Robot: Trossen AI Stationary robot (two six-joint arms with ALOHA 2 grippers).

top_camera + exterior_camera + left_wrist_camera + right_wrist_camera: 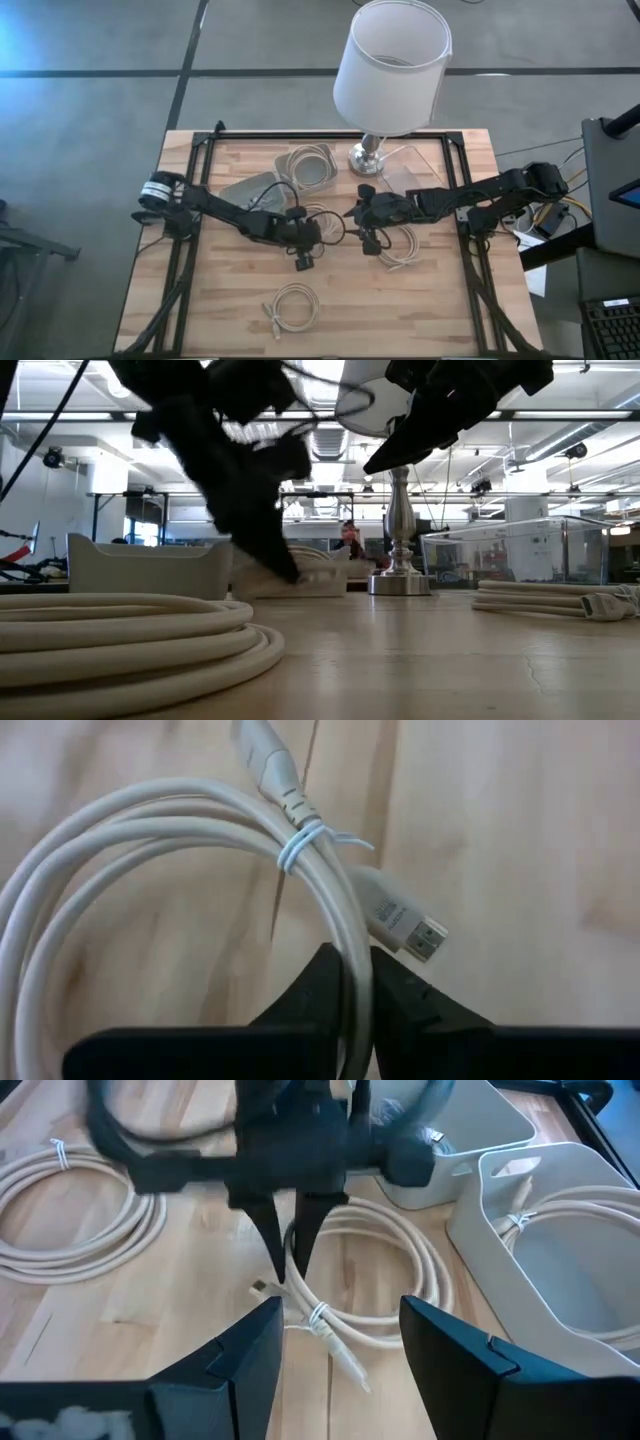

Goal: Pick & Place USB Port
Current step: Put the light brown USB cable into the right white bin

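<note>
- The left gripper is reaching down at the middle of the tabletop, just in front of the lamp; its fingers are pinching narrow around the strands of a coiled white cable.
- That cable is held just above the wood, bound with a thin tie, its metal plug poking out beside the fingers.
- The right gripper is hovering close to the lamp base, facing the left one; its fingers are standing partway open, holding nothing.
- A second coil is sitting far from the lamp, near the front edge; a third coil is resting beside the right gripper.
- Two pale bins are sitting just left of the lamp base, one with a coiled cable inside; a clear box is sitting just right of the lamp base.
</note>
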